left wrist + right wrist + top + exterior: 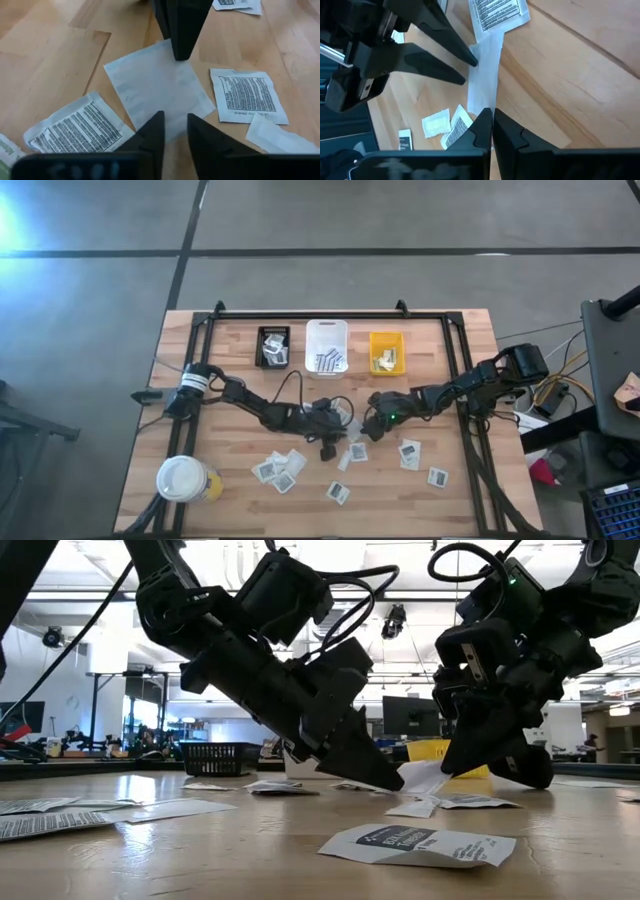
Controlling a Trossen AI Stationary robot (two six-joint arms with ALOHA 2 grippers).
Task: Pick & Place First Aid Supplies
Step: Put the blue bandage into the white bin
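1. Near the middle of the table (140, 410), both arms meet over 1 plain white packet (159, 85), a flat square of paper that shows no print on the face I can see.
2. The right gripper (491, 116) has its 2 fingers closed together on one edge of this packet, so the paper hangs between the arms, lifted at that edge.
3. The left gripper (175, 122) is at the opposite edge with a small gap between its fingers; it does not seem to hold the packet, only to stand around its border.
4. I judge the packet very light and thin, soft like an envelope, so it bends and droops when only 1 edge is held.
5. It is not fragile, but smooth paper can slip out of narrow fingertips, and a flat packet on wood is hard to get under.
6. The best place to take hold is an edge or a corner that is raised, with the fingertips well over the border.
7. The other first aid packets (280, 470) lie scattered on the front part of the table, and the black bin (273, 346), white bin (327, 345) and yellow bin (387, 352) stand in a row at the far side.
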